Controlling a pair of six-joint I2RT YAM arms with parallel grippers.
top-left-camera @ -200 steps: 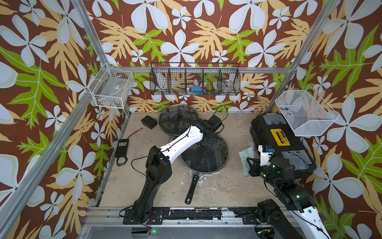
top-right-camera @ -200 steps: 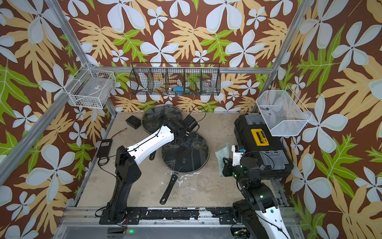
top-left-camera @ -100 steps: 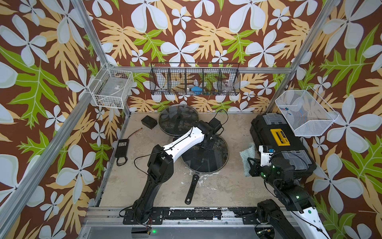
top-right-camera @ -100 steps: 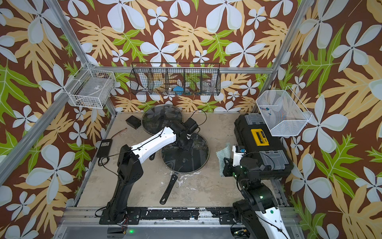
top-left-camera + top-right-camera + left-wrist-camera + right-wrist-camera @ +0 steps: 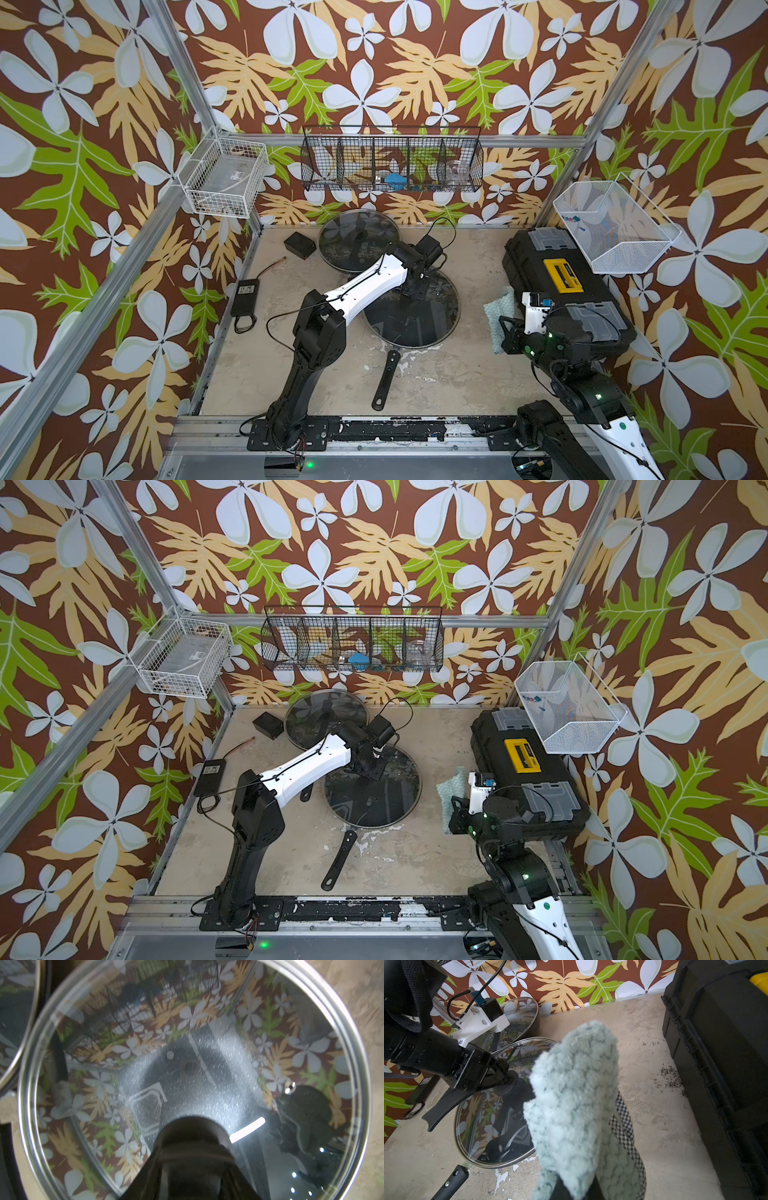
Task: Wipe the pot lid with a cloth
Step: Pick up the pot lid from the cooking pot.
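Note:
The pot lid (image 5: 415, 320) (image 5: 374, 800), clear glass with a silvery rim, lies on a black pan in the middle of the table. My left gripper (image 5: 419, 289) (image 5: 371, 769) (image 5: 192, 1167) comes down onto the lid's centre. Its jaws are closing on the black handle (image 5: 191, 1132) (image 5: 509, 1082). In the left wrist view the glass (image 5: 187, 1064) fills the picture. The pale teal cloth (image 5: 500, 311) (image 5: 453, 789) (image 5: 575, 1095) hangs above the table to the right of the lid. My right gripper (image 5: 509, 336) (image 5: 457, 812) (image 5: 571, 1188) is shut on it, the fingers mostly hidden by cloth.
A second glass lid (image 5: 357, 239) lies behind, almost touching the pot lid. The pan's handle (image 5: 384, 382) points toward the front edge. A black toolbox (image 5: 561, 291) fills the right side. A power adapter (image 5: 245, 293) and a small black box (image 5: 300, 244) lie at the left.
My left gripper has come down a little over the lid's centre, and its jaws are closing on the handle. The right arm and the cloth have not moved.

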